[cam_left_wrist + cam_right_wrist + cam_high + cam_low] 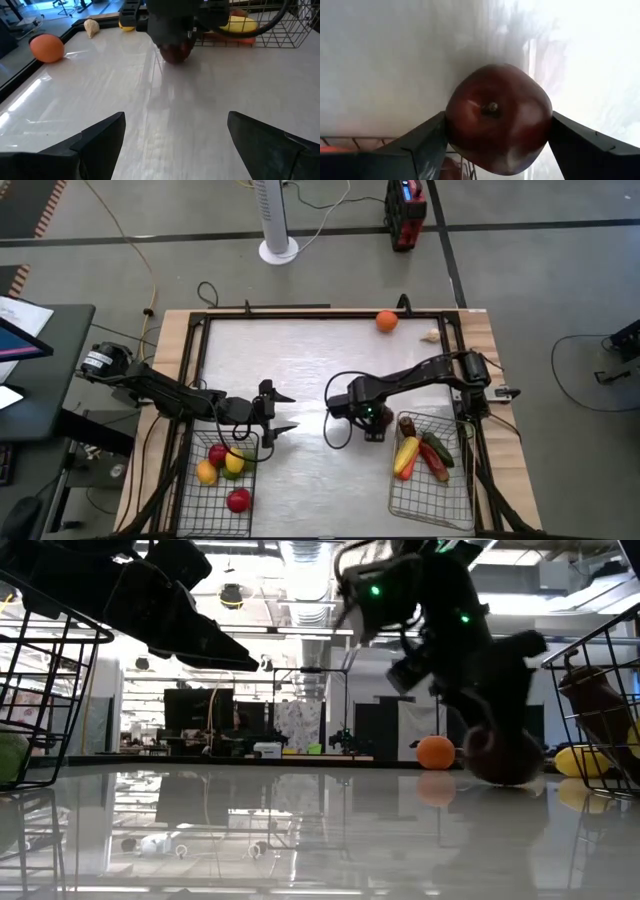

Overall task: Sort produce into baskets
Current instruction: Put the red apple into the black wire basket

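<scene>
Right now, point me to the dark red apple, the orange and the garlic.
dark red apple [497, 117]: right wrist view, middle of its face, just below the stem, between the right arm's jaws.
orange [386, 321]: high view, centre of its top.
garlic [91, 26]: left wrist view, middle of the bulb.

Open tabletop across centre and far side; only orange and garlic near far-right corner. Near corners blocked by left basket and right basket. Gap betw. them narrowed by left gripper, open, and right gripper w/ apple.
</scene>
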